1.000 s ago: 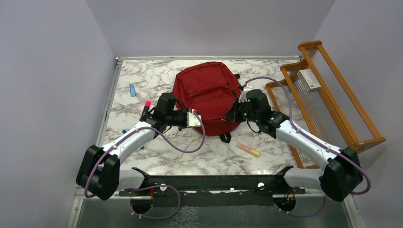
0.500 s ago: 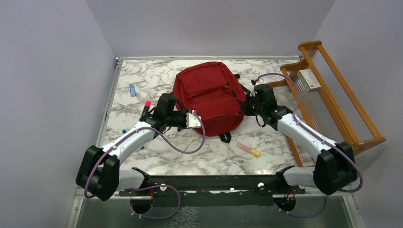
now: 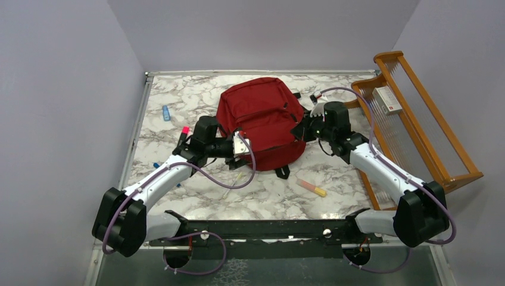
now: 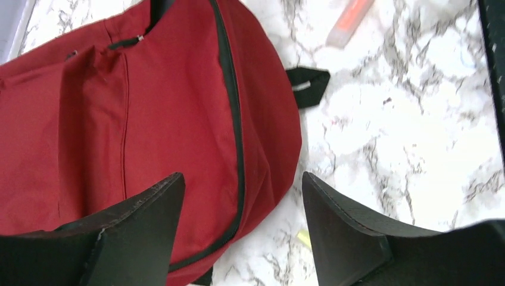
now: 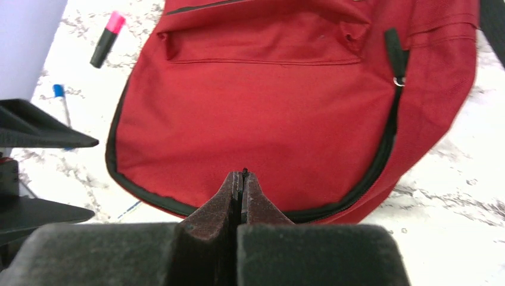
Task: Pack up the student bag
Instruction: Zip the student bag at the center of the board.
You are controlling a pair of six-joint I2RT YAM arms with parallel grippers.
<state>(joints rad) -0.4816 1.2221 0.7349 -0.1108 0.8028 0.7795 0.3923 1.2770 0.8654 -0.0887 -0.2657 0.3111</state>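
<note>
The student bag (image 3: pixel 262 119) is a red backpack with black zippers, lying flat and zipped in the middle of the marble table. My left gripper (image 3: pixel 238 146) is at its near left edge, open, with nothing between the fingers. In the left wrist view, the bag (image 4: pixel 149 119) and its zipper edge lie under the open left gripper (image 4: pixel 243 176). My right gripper (image 3: pixel 298 132) is at the bag's right side, shut. The right wrist view shows the bag (image 5: pixel 268 107) just beyond the right gripper (image 5: pixel 243 174), with a tiny dark speck at the tips that I cannot identify.
An orange wooden rack (image 3: pixel 417 131) holding a white box (image 3: pixel 387 100) stands along the right edge. An orange highlighter (image 3: pixel 312 188) lies near the bag's front. A pink-capped marker (image 3: pixel 184 132), a blue item (image 3: pixel 166 112) and a blue pen (image 3: pixel 156 165) lie to the left.
My left gripper has gone from shut to open beside the bag's near left edge. The right arm swung back and right along the bag's side and stayed shut.
</note>
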